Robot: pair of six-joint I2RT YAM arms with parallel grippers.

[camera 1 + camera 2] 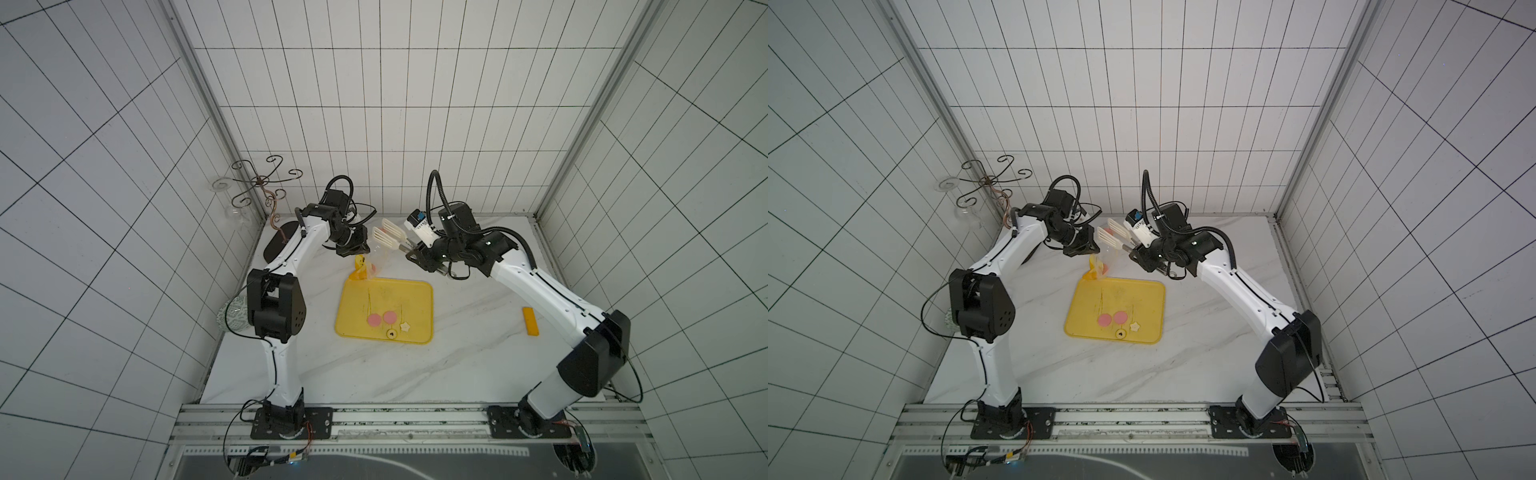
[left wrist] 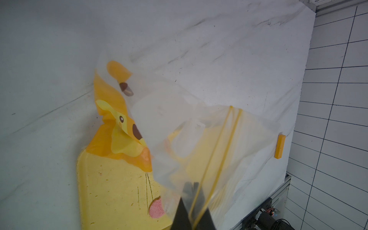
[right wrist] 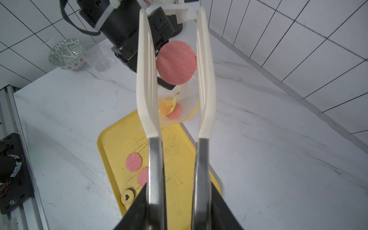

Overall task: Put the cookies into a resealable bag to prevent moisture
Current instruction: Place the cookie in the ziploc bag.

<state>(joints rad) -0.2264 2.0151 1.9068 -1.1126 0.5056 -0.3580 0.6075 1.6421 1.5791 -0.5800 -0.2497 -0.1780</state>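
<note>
Right wrist view: flat round pink cookie (image 3: 176,62) is pinched between the tips of the white-tipped steel tongs (image 3: 145,79), near the bag's open top.
Right gripper (image 3: 177,216): jaws part-way apart, clamped on the tongs' steel handles.
Left gripper (image 2: 192,215): jaws closed tight on the zip edge of the crinkly clear resealable bag with yellow print (image 2: 179,119); bag hangs from it.
Bag position: over the far left corner of the yellow rectangular plastic tray (image 1: 415,299); cannot tell if they touch.
In bag: one pink cookie (image 3: 175,113) low down.
Tray: middle of the white marble counter (image 1: 457,365).
Tray, near edge: two flat pink discs, one (image 1: 374,320) just beside the other (image 1: 390,316); pale flower-shaped piece (image 1: 405,327); small yellow dark-centred round (image 1: 390,333).
Counter, right edge: small yellow rectangular block (image 1: 530,321).
Counter, left edge: green-patterned bowl (image 3: 66,52) just beside clear drinking glass (image 3: 95,57).
</note>
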